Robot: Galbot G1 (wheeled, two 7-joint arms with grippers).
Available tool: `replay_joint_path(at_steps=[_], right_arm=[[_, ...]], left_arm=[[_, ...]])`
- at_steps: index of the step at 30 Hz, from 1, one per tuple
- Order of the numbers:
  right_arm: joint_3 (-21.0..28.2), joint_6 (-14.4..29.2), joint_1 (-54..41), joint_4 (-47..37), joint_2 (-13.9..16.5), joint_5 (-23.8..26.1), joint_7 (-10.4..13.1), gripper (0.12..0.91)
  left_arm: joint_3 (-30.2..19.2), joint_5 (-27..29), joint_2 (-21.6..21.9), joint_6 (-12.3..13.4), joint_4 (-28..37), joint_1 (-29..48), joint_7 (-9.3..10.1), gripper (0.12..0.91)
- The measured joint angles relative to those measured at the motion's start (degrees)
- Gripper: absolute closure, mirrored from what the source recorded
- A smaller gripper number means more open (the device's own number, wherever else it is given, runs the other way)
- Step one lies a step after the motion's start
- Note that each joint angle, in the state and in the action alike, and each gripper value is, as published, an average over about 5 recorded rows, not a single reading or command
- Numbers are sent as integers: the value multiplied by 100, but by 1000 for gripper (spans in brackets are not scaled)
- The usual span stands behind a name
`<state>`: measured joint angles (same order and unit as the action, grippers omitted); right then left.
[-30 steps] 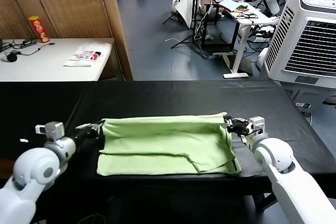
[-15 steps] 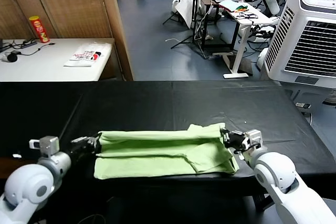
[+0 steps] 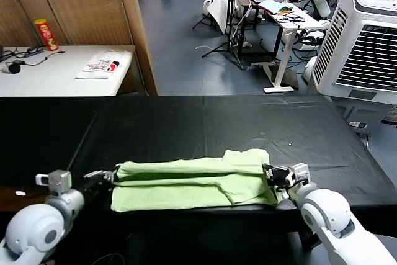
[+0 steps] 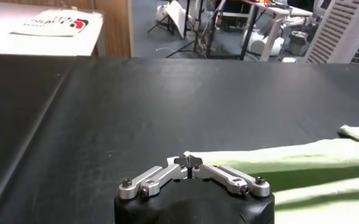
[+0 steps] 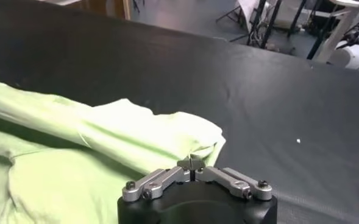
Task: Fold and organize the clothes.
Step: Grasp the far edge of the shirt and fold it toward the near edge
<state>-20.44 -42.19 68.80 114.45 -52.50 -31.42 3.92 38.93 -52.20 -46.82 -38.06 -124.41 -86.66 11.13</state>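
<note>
T-shirt point(image 3: 192, 181), pale green and wrinkled, is lying stretched sideways near the front edge of the black table point(image 3: 205, 122), folded over on itself into a long band with an upper layer resting on a lower one. At its left end, the left gripper point(image 3: 107, 177) is pinching the corner of the upper layer, its jaws pressed together on the cloth. At the right end, the right gripper point(image 3: 271, 174) is doing the same, jaws clamped on the bunched edge of the fabric. Both grippers are raised above the tabletop, the left one higher. On a white table point(image 3: 56, 72) well behind, a white packet point(image 3: 102, 64) is lying and a red can point(image 3: 45, 34) is standing upright, apart from each other.
</note>
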Motion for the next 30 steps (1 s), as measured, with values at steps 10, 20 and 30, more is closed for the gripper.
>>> replay_joint_path(at_steps=[10,20,30], right_arm=[[0,0,16,-6,-2,-9,-13,903],[-246,-1,214,323,78,-279,113,574],[-741,-1,98,448,-63,-695,565,231]], left_arm=[[-48,415,-148,-44,-62,-383,69,904],[-2,640,-267,-253,-260,-615,259,626],[280,302,-321,-227,-540,-576,350,238]])
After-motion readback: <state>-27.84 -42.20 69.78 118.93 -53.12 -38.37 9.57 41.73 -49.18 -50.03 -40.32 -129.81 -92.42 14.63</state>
